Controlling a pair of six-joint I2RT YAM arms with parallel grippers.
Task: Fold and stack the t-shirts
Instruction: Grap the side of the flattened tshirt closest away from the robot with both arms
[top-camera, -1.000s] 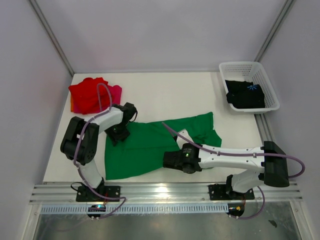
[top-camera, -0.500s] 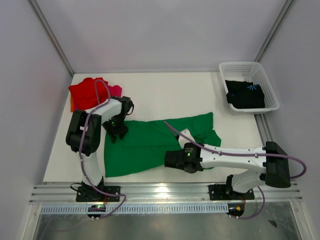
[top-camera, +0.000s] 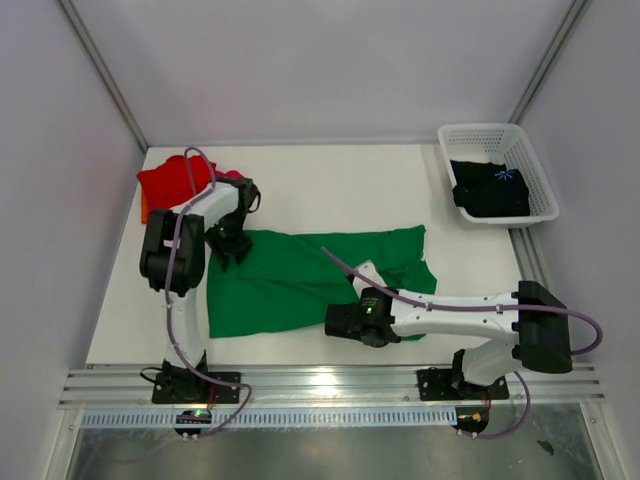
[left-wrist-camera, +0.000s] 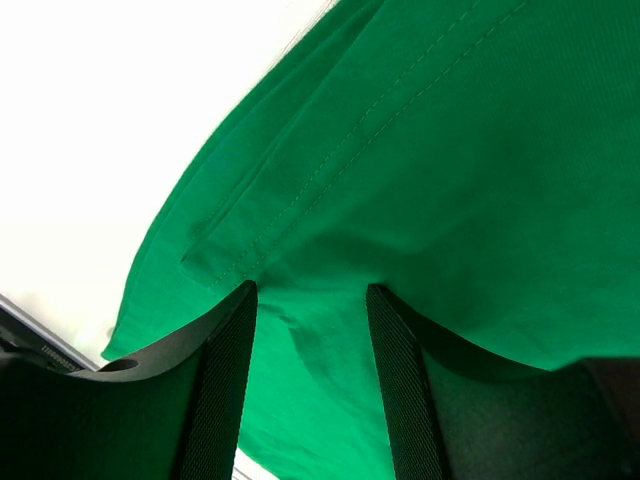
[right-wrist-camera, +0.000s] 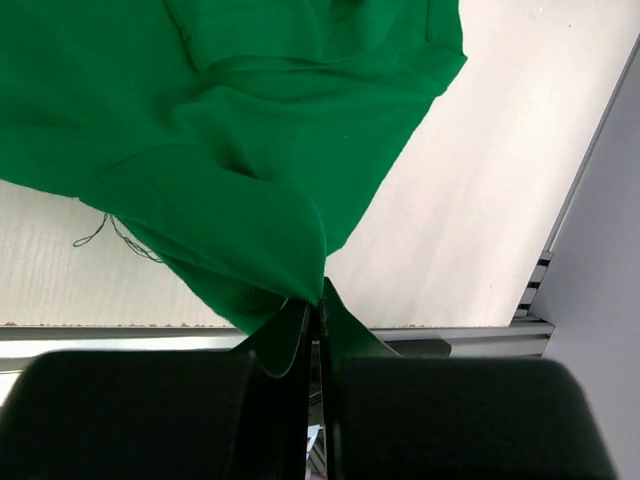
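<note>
The green t-shirt (top-camera: 300, 280) lies spread on the bench (top-camera: 330, 190), its long axis running left to right and its right end rumpled. The left pincer (top-camera: 222, 245) stands spread over the shirt's far left corner, by a stitched hem. The right pincer (top-camera: 335, 322) is pressed together, pinching the shirt's near edge. Red t-shirt (top-camera: 170, 180) lies at the far left corner.

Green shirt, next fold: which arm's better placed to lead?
Right, probably. The right gripper is shut on the near edge of the green t-shirt, already holding it raised. The left gripper sits at its far-left corner, jaws apart.
</note>
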